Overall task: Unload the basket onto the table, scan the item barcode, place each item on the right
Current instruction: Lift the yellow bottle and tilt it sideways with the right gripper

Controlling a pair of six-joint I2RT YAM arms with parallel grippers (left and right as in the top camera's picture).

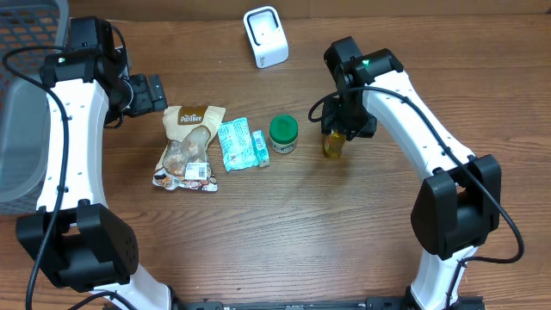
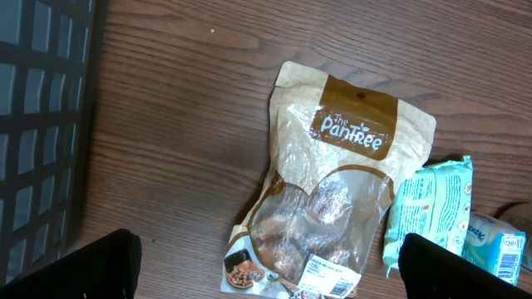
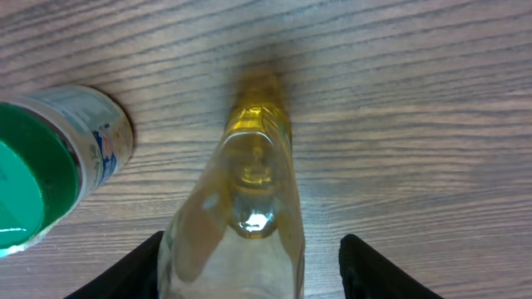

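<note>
Overhead view of a wooden table (image 1: 284, 224) with a robot arm on each side. A grey wire basket (image 1: 21, 129) sat at the left edge of the frame. Across the middle, from left to right, lay a brown snack pouch (image 1: 188, 146), a pale green wipes packet (image 1: 232, 144) and a small box (image 1: 260, 148). Next in the row stood a jar with a green lid (image 1: 283, 134) and, just right of centre, a small bottle of yellow liquid (image 1: 333, 148). A white scanner (image 1: 265, 36) stood alone at the top centre, well apart from all of them.

The task looked to be at its start. Every item rested on the table, none was near the scanner, and no barcode showed on the bottle. Picking one up, carrying it to the scanner and turning its code to face it all appeared still to do.

The right claw (image 3: 249, 278) hung directly over the bottle, its fingers partly spread and straddling it. In the wrist view one finger sat close against the bottle's side and the other stood clear of it with bare wood between, so it was not clamped. The left claw (image 2: 268, 267) gaped fully wide at the upper left of the overhead frame, above the pouch, holding and touching nothing.
</note>
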